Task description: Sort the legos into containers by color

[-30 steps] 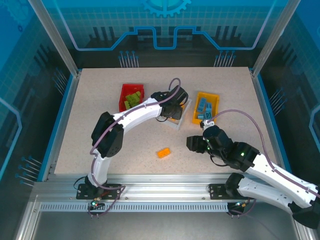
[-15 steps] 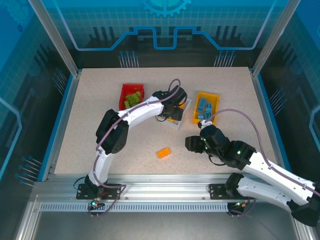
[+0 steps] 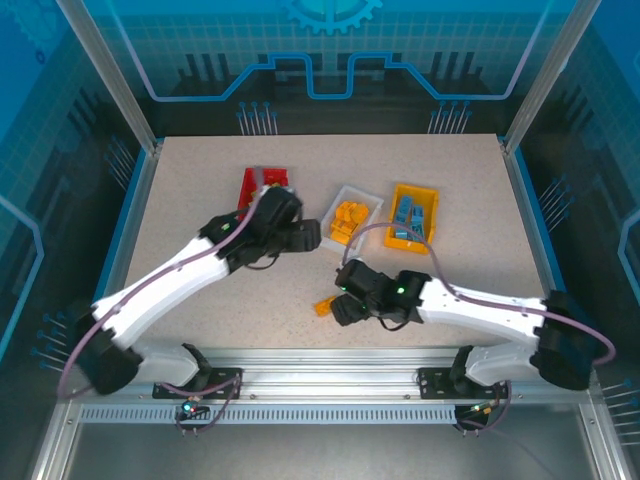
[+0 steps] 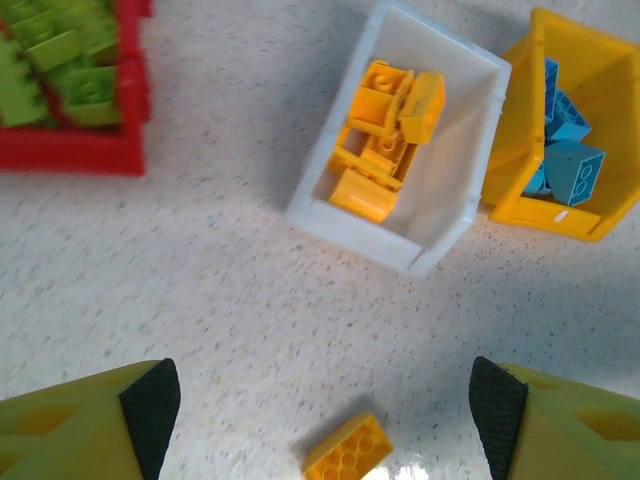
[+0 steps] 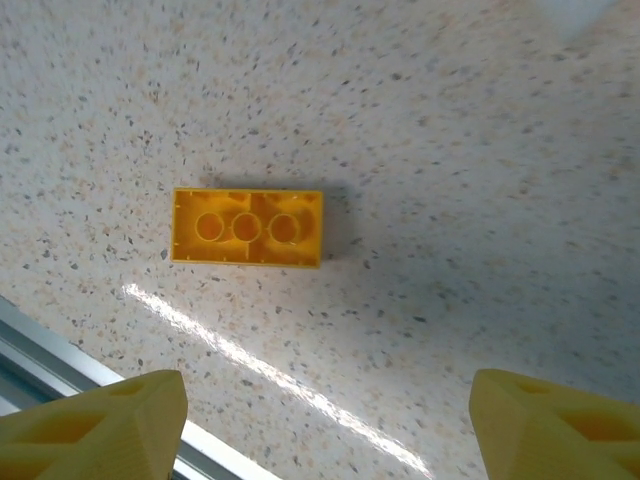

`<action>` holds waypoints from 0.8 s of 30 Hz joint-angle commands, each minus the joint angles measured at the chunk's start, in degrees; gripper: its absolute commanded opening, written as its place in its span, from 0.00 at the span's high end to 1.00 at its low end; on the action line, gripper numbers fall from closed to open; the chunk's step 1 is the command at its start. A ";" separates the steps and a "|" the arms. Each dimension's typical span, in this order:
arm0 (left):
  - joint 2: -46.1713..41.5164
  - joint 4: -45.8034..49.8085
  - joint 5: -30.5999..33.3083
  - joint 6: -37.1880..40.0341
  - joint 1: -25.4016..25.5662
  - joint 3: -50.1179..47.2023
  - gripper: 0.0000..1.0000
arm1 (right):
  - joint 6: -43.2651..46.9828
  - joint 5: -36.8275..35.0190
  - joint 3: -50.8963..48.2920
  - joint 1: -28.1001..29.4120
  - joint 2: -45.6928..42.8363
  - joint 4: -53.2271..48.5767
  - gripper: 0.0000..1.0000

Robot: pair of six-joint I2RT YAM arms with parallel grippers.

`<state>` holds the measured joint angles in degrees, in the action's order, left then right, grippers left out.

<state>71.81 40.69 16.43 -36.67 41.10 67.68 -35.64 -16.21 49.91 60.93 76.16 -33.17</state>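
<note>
One orange brick (image 5: 247, 227) lies loose on the speckled tabletop (image 5: 450, 150) near its front edge, hollow underside up. The right hand (image 5: 325, 415) hangs over it, fingers spread wide and gripping nothing. The left hand (image 4: 322, 405) is likewise spread and empty, hovering above the tabletop short of the bins. The white bin (image 4: 445, 200) holds orange bricks (image 4: 380, 140). The red bin (image 4: 70, 160) to its left holds lime green bricks (image 4: 60, 60), and the yellow bin (image 4: 520, 130) just beside its right holds blue bricks (image 4: 565, 150).
</note>
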 commanded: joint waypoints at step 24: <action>-28.37 13.33 0.46 -14.05 0.31 -21.93 0.20 | -5.19 -7.09 21.72 4.55 30.01 -9.34 0.13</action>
<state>43.42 53.34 17.54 -49.65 41.10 45.93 -39.24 -20.56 70.04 64.29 105.54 -40.03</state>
